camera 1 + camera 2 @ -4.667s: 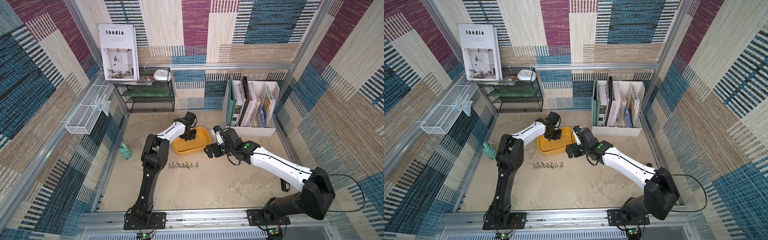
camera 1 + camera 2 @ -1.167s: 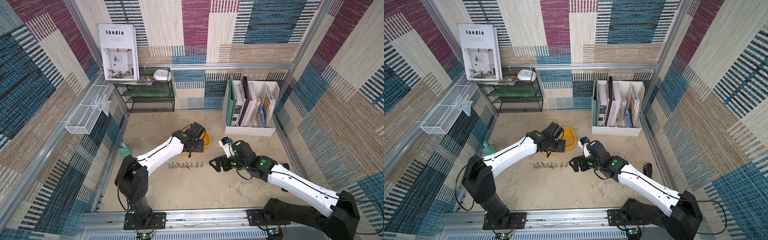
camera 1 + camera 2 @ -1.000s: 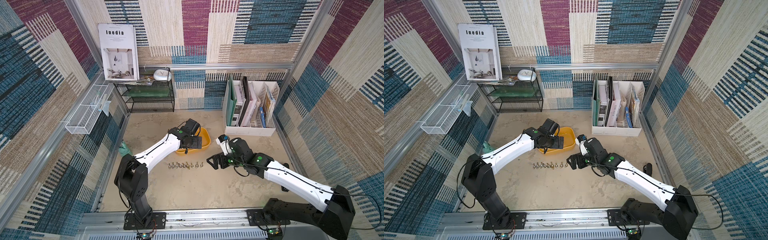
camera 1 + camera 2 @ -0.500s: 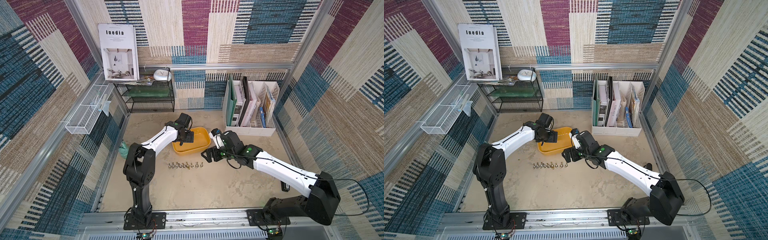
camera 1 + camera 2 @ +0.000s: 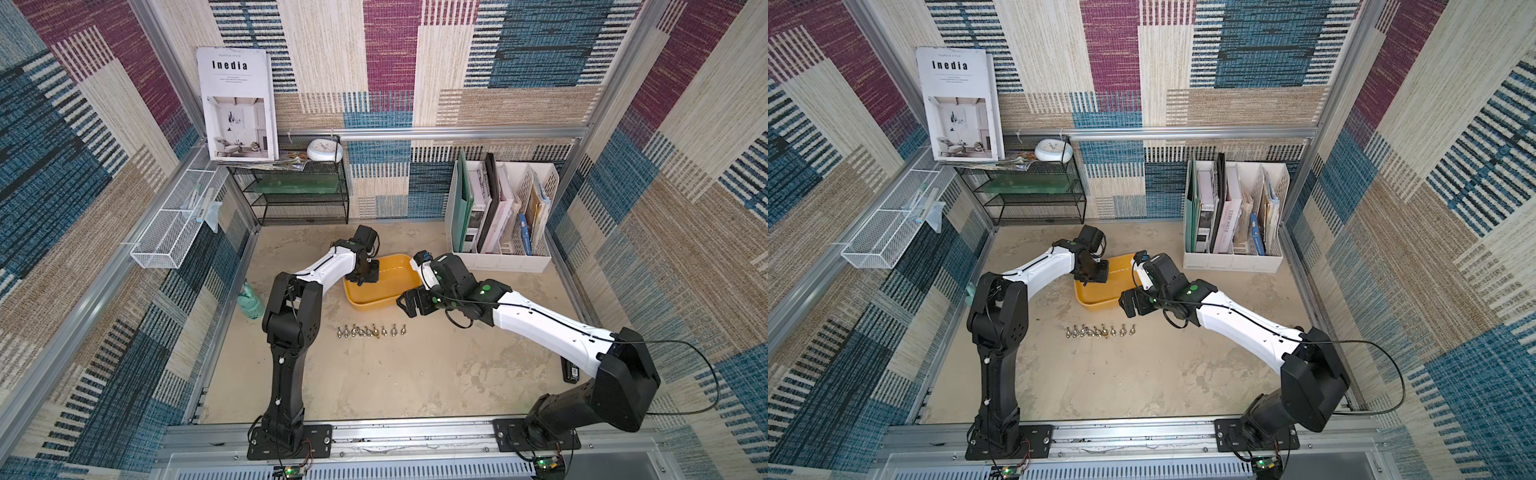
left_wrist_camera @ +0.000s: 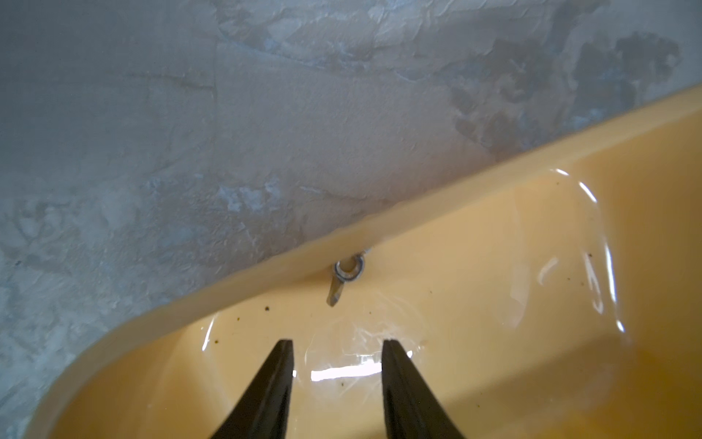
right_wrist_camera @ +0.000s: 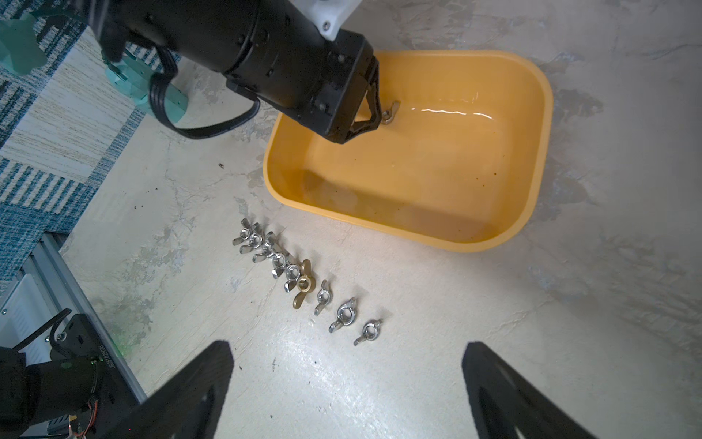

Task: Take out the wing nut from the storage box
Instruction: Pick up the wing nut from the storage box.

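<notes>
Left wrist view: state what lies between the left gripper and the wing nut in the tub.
Only bare tub floor separates the left gripper from the wing nut, seen in the left wrist view.

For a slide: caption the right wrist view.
Left end effector poised at wing nut inside storage box; row of wing nuts outside.

We are looking at the storage box (image 5: 371, 308) (image 5: 1097, 306) (image 7: 532, 197) (image 6: 342, 235), a shallow, glossy yellow tub with rounded corners, sitting flat near the middle of the tabletop (image 5: 415, 374). Inside it, one small silvery wing nut (image 6: 343, 275) (image 7: 391, 113) is lying at the foot of a long wall, one wing pointing towards that wall and the other out over the tub floor.
</notes>
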You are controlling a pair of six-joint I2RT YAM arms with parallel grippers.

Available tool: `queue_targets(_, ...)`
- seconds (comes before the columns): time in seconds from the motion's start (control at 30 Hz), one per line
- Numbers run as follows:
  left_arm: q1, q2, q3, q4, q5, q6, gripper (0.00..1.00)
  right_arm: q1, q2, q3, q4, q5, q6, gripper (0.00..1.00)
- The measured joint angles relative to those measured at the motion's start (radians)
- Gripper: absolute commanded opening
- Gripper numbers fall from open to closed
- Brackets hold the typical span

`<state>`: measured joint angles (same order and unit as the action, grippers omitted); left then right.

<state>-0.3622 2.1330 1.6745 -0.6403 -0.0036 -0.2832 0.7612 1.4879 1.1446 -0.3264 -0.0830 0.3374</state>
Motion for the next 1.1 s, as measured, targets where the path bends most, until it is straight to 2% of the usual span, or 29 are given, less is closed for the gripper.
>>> queue_targets(0.17, 0.005, 0.043, 0.040, -0.004, 0.000, 0.023, 0.35, -0.006, 0.017, 0.013, -0.005, 0.000, -0.006, 0.99)
queue_targets(0.2, 0.005, 0.053, 0.050, -0.005, 0.002, 0.024, 0.31, -0.007, 0.020, 0.015, -0.006, 0.000, -0.007, 0.99)
queue_targets(0.4, 0.005, 0.092, 0.088, -0.011, 0.006, 0.034, 0.29, -0.013, 0.038, 0.028, -0.011, -0.001, -0.012, 0.99)
queue_targets(0.57, 0.005, 0.103, 0.093, -0.011, 0.011, 0.040, 0.12, -0.020, 0.047, 0.037, -0.024, -0.001, -0.018, 0.99)
queue_targets(0.8, 0.005, 0.100, 0.087, -0.009, 0.025, 0.042, 0.04, -0.024, 0.049, 0.037, -0.026, -0.005, -0.024, 0.99)
queue_targets(1.1, -0.010, -0.015, 0.025, -0.013, 0.023, 0.019, 0.03, -0.028, 0.040, 0.019, -0.027, -0.011, -0.032, 0.99)
